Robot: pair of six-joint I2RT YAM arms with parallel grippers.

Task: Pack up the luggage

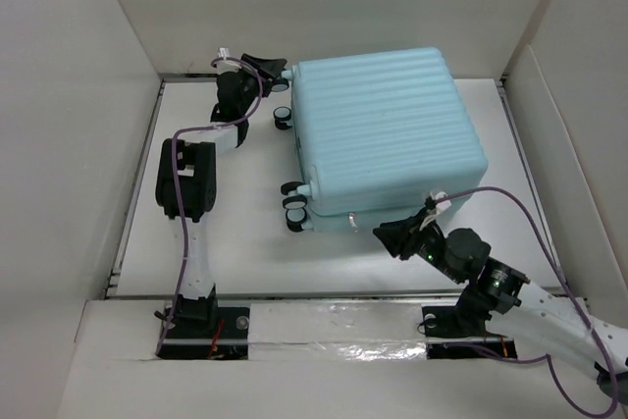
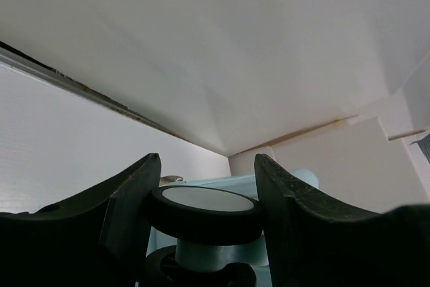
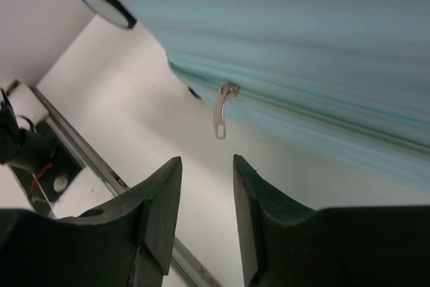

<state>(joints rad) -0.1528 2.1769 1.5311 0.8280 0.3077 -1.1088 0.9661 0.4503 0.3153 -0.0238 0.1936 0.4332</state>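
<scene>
Left gripper (image 1: 267,68) at far left corner of suitcase (image 1: 383,130), fingers clamped either side of caster wheel (image 2: 205,199). Right gripper (image 1: 386,235) at near edge of suitcase, fingers narrowly apart, holding nothing, just below zip pull (image 3: 222,109) hanging from seam. Suitcase lies flat on desk (image 1: 245,242), toward far right, wheels facing left. Shell closed all round, so contents hidden.

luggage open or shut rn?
Shut. The luggage lies flat with both shells together, no lining showing; the zipper pull hangs at the seam. Whether it is fully zipped, cannot tell.
</scene>
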